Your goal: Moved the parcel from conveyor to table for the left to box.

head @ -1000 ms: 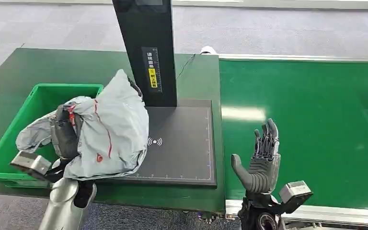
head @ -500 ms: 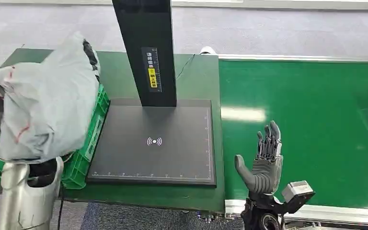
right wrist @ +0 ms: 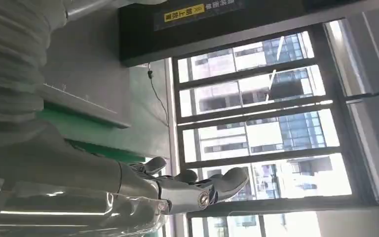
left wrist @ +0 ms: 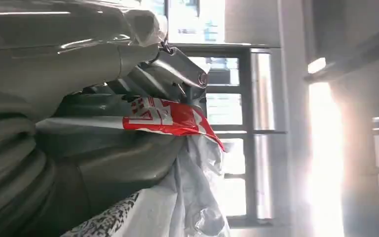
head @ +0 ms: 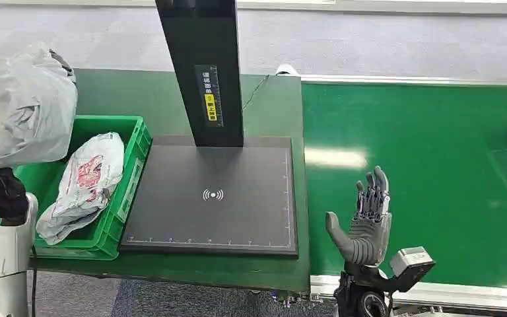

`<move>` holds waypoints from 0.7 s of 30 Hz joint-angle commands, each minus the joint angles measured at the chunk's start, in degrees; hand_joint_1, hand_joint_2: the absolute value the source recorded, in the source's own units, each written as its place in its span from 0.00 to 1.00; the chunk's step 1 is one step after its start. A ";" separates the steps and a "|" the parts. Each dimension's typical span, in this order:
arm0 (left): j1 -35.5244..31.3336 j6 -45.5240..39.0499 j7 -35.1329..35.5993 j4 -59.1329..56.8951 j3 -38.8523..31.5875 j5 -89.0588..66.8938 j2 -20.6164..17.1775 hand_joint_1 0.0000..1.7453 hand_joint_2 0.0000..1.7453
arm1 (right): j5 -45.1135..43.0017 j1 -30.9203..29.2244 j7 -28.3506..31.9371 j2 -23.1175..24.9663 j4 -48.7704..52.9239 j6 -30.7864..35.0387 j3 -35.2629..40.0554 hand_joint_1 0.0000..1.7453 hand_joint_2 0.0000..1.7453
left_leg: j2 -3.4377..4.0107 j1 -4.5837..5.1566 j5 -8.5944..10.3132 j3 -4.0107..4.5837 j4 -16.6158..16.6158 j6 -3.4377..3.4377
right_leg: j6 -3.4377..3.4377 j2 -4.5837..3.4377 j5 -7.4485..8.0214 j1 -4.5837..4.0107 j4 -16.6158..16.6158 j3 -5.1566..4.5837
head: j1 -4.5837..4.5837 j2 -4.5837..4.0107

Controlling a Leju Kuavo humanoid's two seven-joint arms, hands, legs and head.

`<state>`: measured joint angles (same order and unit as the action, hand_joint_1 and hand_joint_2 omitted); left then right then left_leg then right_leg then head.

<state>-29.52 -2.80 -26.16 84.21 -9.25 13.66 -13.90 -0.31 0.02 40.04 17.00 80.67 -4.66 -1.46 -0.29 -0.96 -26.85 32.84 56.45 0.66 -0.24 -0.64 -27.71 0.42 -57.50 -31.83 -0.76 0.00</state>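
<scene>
Two parcels show in the head view: a large grey parcel (head: 20, 115) held high at the far left of the picture, above the left end of the green box (head: 129, 175), and a smaller white parcel with red print (head: 82, 185) lying inside that box. The left robot hand (left wrist: 103, 158) is wrapped by the grey parcel in the head view, so its fingers cannot be made out there; the left wrist view supplies them, showing the thick grey thumb and darker fingers closed on the plastic, with a red-and-white printed patch of the bag pinched between them and crumpled white film hanging beside. That close view looks out at windows and tells nothing of the box or table.

The box sits on the dark green table (head: 270, 112), just beside the black scanner pad (head: 237, 211) from which a black post (head: 201, 66) rises. To the right runs the green conveyor (head: 436, 165), with a white edge of something at its far right border, too little to identify.

The right robot hand (head: 366, 221) stands upright over the near edge of the conveyor, fingers apart and holding nothing. The right wrist view confirms the spread fingers against windows and catches the post's yellow label.
</scene>
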 commanded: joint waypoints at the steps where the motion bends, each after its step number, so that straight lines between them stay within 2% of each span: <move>1: 6.65 -0.02 -2.34 -11.15 -1.62 -11.34 -2.25 1.00 1.00 | 0.56 -0.10 -0.04 -0.12 -1.62 0.35 -0.61 0.00 1.00 | 0.16 0.09 -0.02 -0.23 -0.17 -0.04 | -0.01 -0.14 -0.01 0.08 0.09 0.16 | 0.02 0.00; 6: 5.41 -4.59 0.51 -16.80 3.79 -24.88 0.61 0.99 1.00 | 1.45 1.24 -0.04 0.02 -1.84 0.84 0.19 0.00 1.00 | -0.16 0.05 0.01 -0.06 -0.10 -0.02 | 0.00 0.19 -0.07 0.04 0.08 0.07 | 0.02 0.00; 10: 12.20 -6.08 -0.42 -14.56 3.98 -28.81 3.61 0.99 1.00 | 1.78 0.43 -0.04 0.01 -2.68 1.24 0.82 0.00 1.00 | -0.08 0.11 0.05 -0.16 -0.24 -0.04 | -0.01 0.10 -0.01 0.10 0.18 0.12 | 0.02 0.00; 14: 13.09 -7.43 0.83 -14.40 4.23 -31.82 4.18 0.96 1.00 | 1.74 -0.29 -0.04 -0.13 -4.07 1.08 1.12 0.00 1.00 | 0.09 0.07 -0.03 -0.11 -0.15 -0.03 | 0.00 -0.03 -0.03 0.05 0.14 0.07 | 0.00 0.00; 19: -4.73 -6.28 3.22 -29.75 5.22 -34.96 3.90 0.98 1.00 | 2.04 -1.57 -0.04 0.09 -6.35 1.53 2.27 0.00 1.00 | -0.36 -0.03 0.07 0.16 0.01 0.00 | 0.02 0.37 -0.03 -0.04 0.03 -0.07 | 0.00 0.00; 20: -5.97 -6.11 3.16 -30.94 5.33 -34.99 3.86 0.95 1.00 | 1.95 -1.73 -0.04 0.12 -6.58 1.50 2.28 0.00 1.00 | -0.56 -0.06 0.14 0.21 0.04 -0.01 | 0.03 0.61 -0.03 -0.07 0.02 -0.07 | 0.00 0.00; 21: -8.21 -5.91 3.03 -33.46 5.68 -35.02 3.54 0.97 1.00 | 2.05 -2.21 -0.04 0.14 -7.03 1.51 2.29 0.00 1.00 | -0.48 -0.05 0.12 0.20 0.04 -0.01 | 0.03 0.53 -0.01 -0.06 0.01 -0.08 | 0.00 0.00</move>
<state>-21.18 -9.57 -23.67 69.60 -5.77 -20.21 -11.63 1.66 0.71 40.04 17.94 79.50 -3.69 -0.59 -0.45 -0.96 -26.84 32.95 56.46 0.68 -0.23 -0.49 -27.73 0.43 -57.49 -31.96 -0.76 0.00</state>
